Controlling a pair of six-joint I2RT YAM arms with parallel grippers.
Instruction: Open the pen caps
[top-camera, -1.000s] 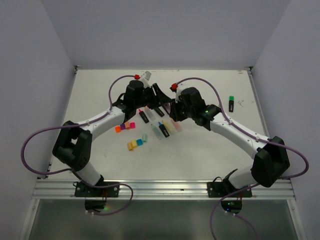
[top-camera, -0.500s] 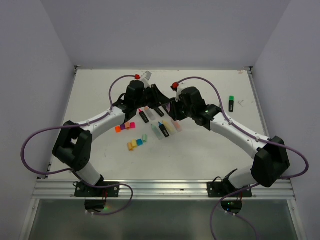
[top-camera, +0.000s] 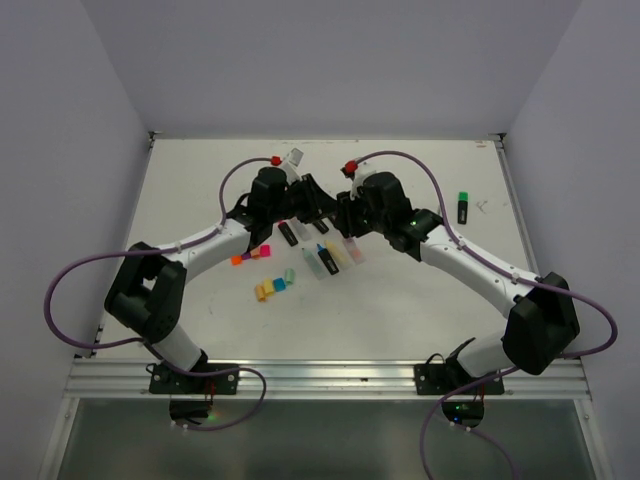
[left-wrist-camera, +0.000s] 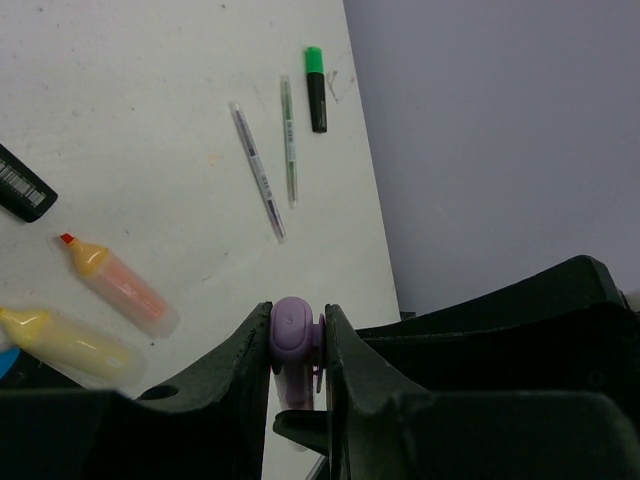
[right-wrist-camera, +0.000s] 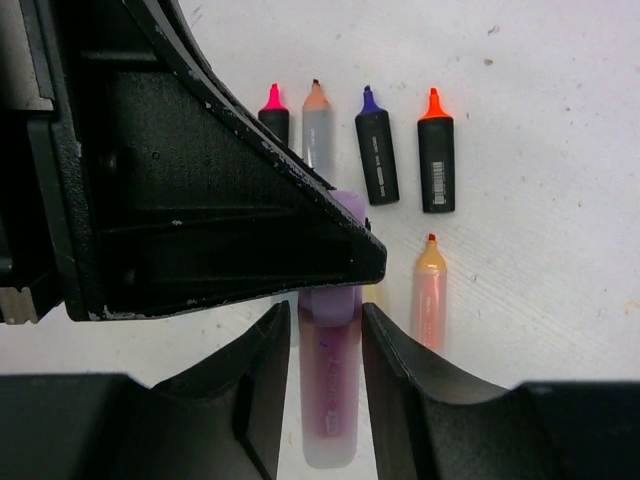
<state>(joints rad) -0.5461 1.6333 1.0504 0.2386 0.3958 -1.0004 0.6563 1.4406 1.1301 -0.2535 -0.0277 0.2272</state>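
- The left gripper (left-wrist-camera: 297, 322) was clamped on a stubby purple plastic cap (left-wrist-camera: 292, 338), with one black finger pressed against each side of it.
- That cap sat on the end of a pale purple translucent highlighter body (right-wrist-camera: 328, 400), which was held up off the white table (top-camera: 420, 320). I used this body as my landmark.
- The right gripper (right-wrist-camera: 325, 335) had a finger on either side of the body, just behind the cap. I could not tell whether they were squeezing it or standing a little off it.
- From overhead, the two grippers met nose to nose over the middle of the table and hid the body between them.
- Under and just past the body lay a row of uncapped highlighters: black plastic ones with pink (right-wrist-camera: 274, 118), purple (right-wrist-camera: 375, 150) and orange (right-wrist-camera: 436, 155) tips. A pastel orange one (right-wrist-camera: 430, 290) lay just beside the body.
- Loose caps lay on the table to the left of the body, towards the arm bases — an orange one (top-camera: 236, 259), a pink one (top-camera: 265, 250), a yellow one (top-camera: 262, 291) and a blue one (top-camera: 280, 284).
- Well to the right of the body, near the table's edge, a stubby green plastic cap (left-wrist-camera: 314, 60) sat on a black highlighter barrel (left-wrist-camera: 317, 105).
- Two thin grey pens (left-wrist-camera: 258, 172) lay just beside that barrel, on the side towards the body.
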